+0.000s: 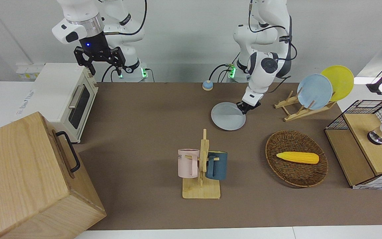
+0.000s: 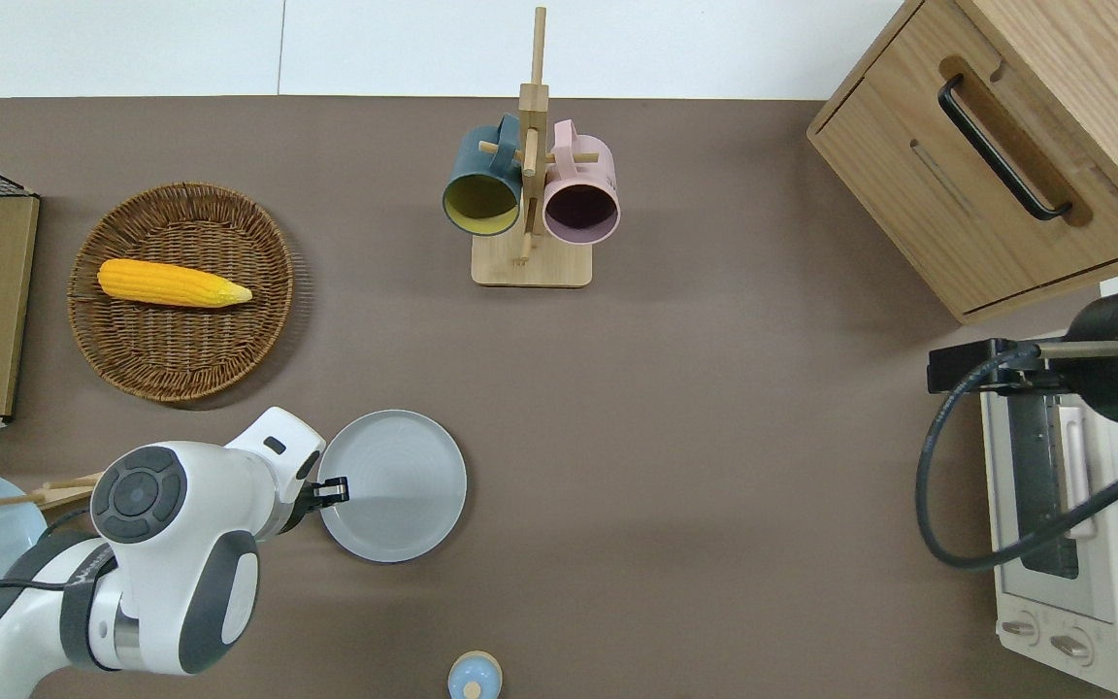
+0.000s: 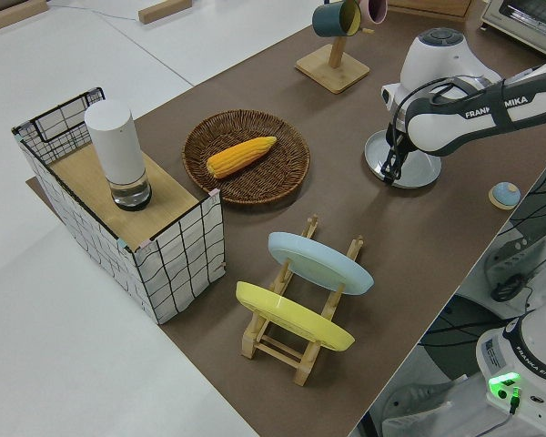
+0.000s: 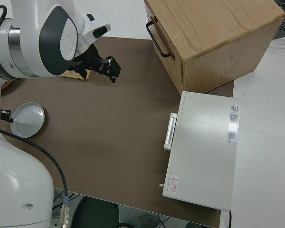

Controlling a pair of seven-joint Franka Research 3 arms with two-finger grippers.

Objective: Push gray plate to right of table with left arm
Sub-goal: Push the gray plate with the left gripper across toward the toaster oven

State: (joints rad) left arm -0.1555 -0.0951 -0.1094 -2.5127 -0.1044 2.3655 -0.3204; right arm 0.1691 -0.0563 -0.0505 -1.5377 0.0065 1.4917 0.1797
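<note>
- Left tool (image 2: 334, 492) sits low at the gray plate (image 2: 399, 483) rim, toward the left arm's end; its fingers are closed.
- Right arm parked, tool (image 1: 102, 63) spread.

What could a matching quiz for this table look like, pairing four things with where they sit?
Things:
1. corn
2. gray plate
3. pink mug
4. yellow plate

Places:
A. hanging on the wooden mug stand
B. flat on the table, at the left gripper
C. in the wicker basket
D. upright in the plate rack

Pairs: 1-C, 2-B, 3-A, 4-D
</note>
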